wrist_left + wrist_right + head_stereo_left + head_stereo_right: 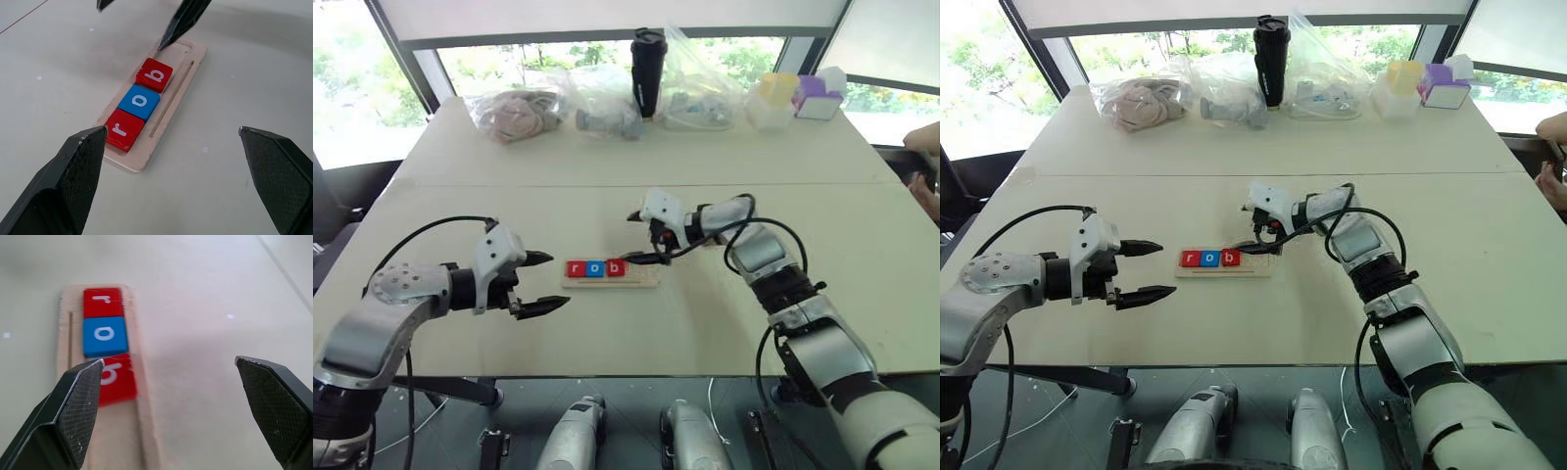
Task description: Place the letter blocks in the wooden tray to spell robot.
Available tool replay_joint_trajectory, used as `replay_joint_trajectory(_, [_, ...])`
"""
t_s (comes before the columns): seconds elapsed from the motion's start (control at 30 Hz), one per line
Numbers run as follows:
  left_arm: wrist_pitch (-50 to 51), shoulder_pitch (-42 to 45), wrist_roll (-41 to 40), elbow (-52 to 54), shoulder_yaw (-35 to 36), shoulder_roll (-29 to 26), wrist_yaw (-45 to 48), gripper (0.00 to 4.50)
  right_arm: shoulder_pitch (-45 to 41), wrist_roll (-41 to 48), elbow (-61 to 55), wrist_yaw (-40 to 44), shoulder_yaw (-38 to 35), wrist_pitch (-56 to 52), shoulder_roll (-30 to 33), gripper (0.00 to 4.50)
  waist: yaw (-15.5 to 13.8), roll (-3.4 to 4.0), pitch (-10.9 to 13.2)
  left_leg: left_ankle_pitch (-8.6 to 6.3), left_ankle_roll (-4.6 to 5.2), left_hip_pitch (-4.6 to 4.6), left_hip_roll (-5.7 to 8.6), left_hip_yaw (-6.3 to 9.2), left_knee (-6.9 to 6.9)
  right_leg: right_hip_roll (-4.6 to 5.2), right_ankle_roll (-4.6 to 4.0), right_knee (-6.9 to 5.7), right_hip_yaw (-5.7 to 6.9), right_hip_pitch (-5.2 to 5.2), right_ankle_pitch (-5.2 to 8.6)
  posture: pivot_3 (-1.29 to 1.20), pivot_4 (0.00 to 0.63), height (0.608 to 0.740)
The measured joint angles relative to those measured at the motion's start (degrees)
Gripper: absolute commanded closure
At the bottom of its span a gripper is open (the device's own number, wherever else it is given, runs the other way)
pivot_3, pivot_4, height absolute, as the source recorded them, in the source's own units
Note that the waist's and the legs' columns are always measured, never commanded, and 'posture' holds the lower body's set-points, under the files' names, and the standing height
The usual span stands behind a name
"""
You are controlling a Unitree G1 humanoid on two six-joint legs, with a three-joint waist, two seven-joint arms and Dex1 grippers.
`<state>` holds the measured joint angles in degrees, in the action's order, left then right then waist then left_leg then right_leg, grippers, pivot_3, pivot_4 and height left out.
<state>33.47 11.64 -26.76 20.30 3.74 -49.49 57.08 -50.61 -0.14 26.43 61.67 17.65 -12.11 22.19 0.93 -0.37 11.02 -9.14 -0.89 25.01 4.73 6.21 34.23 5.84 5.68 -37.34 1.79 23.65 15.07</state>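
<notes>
Both tools gape empty, left tool (540, 283) and right tool (646, 238). Between them the tray (182, 73) holds blocks (140, 102) reading "r o b". Beyond them, bagged clutter (516, 113) and a black bottle (648, 71) line the worktop (724, 323).

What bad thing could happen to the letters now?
1. The right gripper hangs open right over the wooden tray, close to the red b block; a clumsy move might bump the b, which already sits a bit crooked.
2. Only the red r block, blue o block and b are in. No other o or t is seen on the table, so the word may stay unfinished.
</notes>
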Motion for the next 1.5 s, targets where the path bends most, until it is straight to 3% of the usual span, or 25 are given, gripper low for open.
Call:
replay_joint_trajectory(0.3, [0.00, 1.82, 0.04, -0.56, -0.24, 0.01, 0.01, 0.00, 2.43, -2.74, 0.14, -3.54, 0.11, 1.39, 0.21, 0.05, 0.21, 0.00, 0.00, 0.01, -0.01, 0.00, -0.09, -0.04, -0.02, -0.08, -0.04, 0.00, -0.02, 0.03, -0.03, 0.00, 0.150, 0.740])
replay_joint_trajectory(1.1, [-1.53, 1.98, 1.08, -2.67, -0.34, 0.74, -0.22, 0.00, 2.37, -4.58, 5.04, -3.22, 1.34, 4.56, -3.82, 0.05, 0.20, 0.01, 0.00, 0.10, -0.16, -0.01, -0.34, -0.05, -0.02, -0.31, -0.24, 0.00, -0.02, 0.05, -0.15, 0.00, 0.150, 0.740])
replay_joint_trajectory(1.5, [-3.08, 1.78, 1.63, -4.41, -0.45, 1.24, 0.20, 0.00, 1.44, -5.24, 5.72, -3.86, 1.15, 5.37, -2.56, 0.05, 0.17, 0.00, 0.00, 0.11, -0.17, -0.02, -0.34, -0.06, -0.02, -0.31, -0.25, 0.00, -0.02, 0.06, -0.15, 0.00, 0.150, 0.740])
